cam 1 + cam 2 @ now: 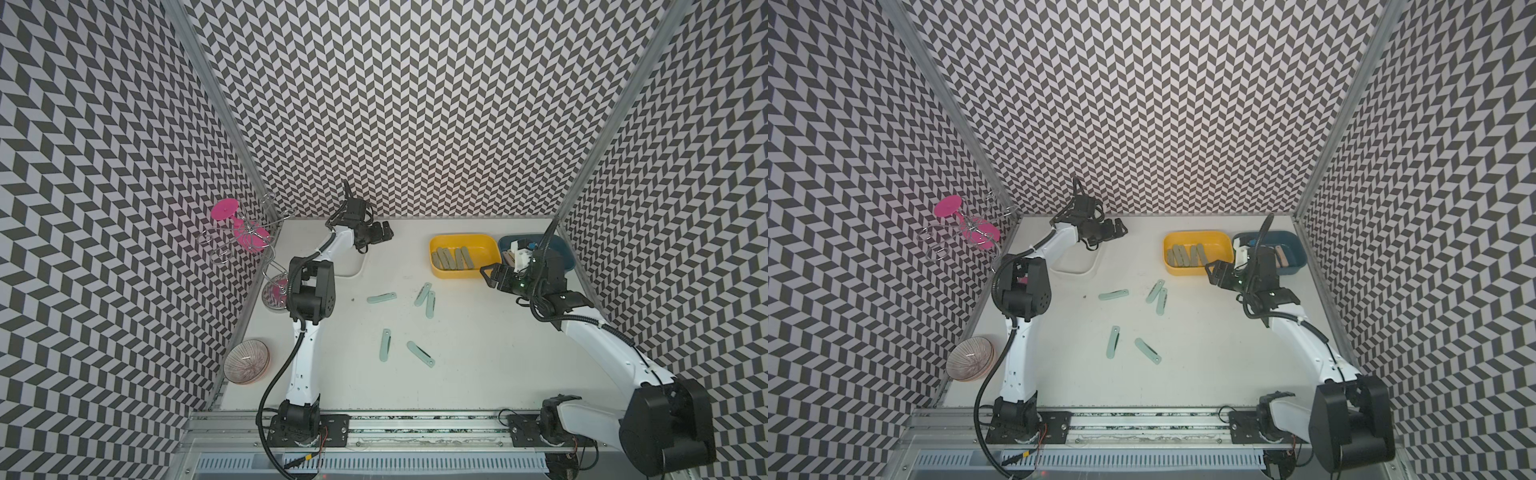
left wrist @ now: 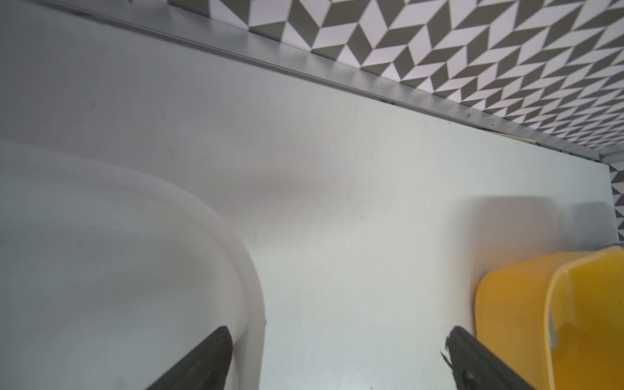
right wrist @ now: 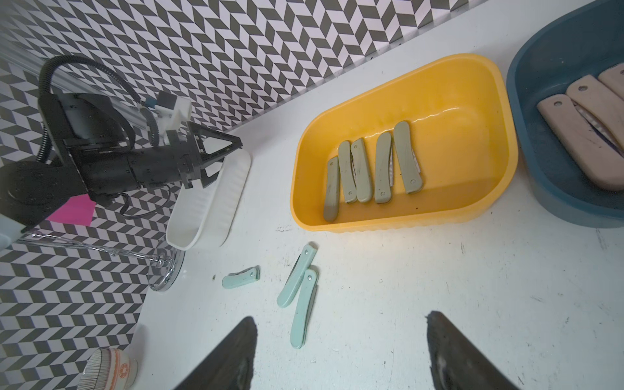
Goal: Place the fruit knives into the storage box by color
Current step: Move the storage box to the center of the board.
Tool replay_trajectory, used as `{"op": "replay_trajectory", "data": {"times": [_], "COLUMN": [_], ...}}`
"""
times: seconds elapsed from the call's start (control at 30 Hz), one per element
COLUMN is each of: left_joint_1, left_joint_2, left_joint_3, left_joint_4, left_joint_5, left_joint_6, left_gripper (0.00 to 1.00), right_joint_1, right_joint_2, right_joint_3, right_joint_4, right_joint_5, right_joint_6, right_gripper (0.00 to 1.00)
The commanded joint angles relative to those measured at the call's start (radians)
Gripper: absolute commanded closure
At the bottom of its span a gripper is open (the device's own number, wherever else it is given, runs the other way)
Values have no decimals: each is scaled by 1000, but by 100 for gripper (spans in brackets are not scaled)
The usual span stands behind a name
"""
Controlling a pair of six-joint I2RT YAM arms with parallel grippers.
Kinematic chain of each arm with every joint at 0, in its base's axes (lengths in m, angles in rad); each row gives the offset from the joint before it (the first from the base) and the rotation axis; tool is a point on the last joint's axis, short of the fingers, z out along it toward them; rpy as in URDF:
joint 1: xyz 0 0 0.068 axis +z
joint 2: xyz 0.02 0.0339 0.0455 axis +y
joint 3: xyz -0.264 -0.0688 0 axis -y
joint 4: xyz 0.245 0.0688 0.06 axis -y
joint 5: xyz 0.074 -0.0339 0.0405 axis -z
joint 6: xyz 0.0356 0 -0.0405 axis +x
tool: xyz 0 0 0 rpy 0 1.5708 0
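Right gripper (image 3: 340, 319) spread wide, empty, beside the yellow box (image 1: 457, 273), right of centre in a top view. Nearest mint knives (image 1: 430, 305), a touching pair, lie just lower-left of it, long axes near vertical in frame; right arm nearer. Left gripper (image 2: 337, 331) also gaping, empty, by the white box (image 3: 219, 199). Table (image 1: 478, 353) flat, free room around pair.

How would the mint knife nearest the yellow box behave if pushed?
Probably stiff and light: the mint knife is a thin flat bar. Flat on the table, it would likely slide, not roll. Its neighbour seems to touch it and may shift too.
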Motion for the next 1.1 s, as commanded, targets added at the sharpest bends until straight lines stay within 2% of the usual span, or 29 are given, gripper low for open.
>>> {"op": "replay_trajectory", "data": {"times": [0.0, 0.3, 0.43, 0.6, 0.77, 0.9, 0.97, 1.07], "left_joint_1": [-62, -181, -202, -196, -119, 13, 84, 172], "left_joint_2": [-29, -249, -376, -531, -742, -896, -925, -907], "left_joint_3": [-3, -311, -507, -665, -827, -980, -1023, -1053], "left_joint_4": [-22, 87, 167, 243, 368, 421, 412, 403], "left_joint_5": [103, 179, 198, 197, 167, 73, 37, 57], "left_joint_6": [82, 107, 84, 42, -86, -179, -190, -188], "left_gripper": [0, 0, 0, 0, 0, 0, 0, 0], "right_joint_1": [-2, -2, 1, 24, 82, 138, 164, 203], "right_joint_2": [-27, 10, 26, 65, 133, 189, 211, 239], "right_joint_3": [-19, -17, -9, 20, 78, 122, 136, 147], "right_joint_4": [34, 66, 77, 80, 76, 75, 79, 85], "right_joint_5": [18, 11, 6, 3, 21, 46, 58, 74], "right_joint_6": [1, 18, 21, 17, 11, 14, 19, 27], "right_gripper": [23, 24, 23, 23, 24, 24, 24, 24]}}
